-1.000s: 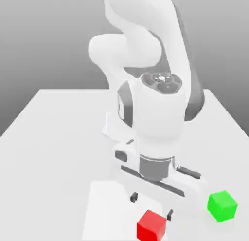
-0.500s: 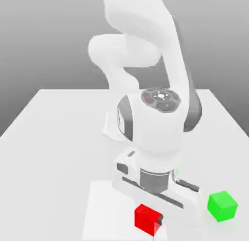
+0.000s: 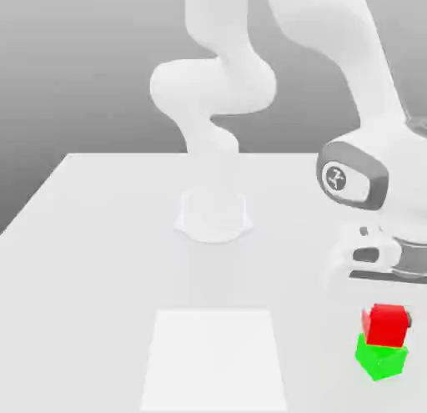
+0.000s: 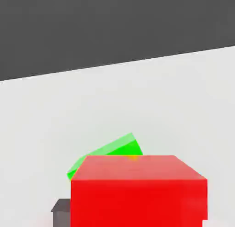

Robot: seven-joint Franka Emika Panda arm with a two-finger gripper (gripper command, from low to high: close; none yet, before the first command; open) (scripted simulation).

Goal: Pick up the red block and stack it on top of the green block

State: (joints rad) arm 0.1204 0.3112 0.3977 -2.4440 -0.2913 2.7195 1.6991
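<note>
The red block (image 3: 386, 324) sits on top of the green block (image 3: 382, 358), near the table's (image 3: 100, 261) front corner on the exterior view's right. It is turned a bit, so the corners do not line up. The arm (image 3: 367, 178) is right above them. I cannot tell how wide the claw is, or if it holds the red block. The best move now is to let go softly and lift straight up (no bumping!). I count one red block, one green block, one arm.

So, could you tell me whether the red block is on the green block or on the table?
On it: the red block sits atop the green block, twisted slightly relative to it.
</note>
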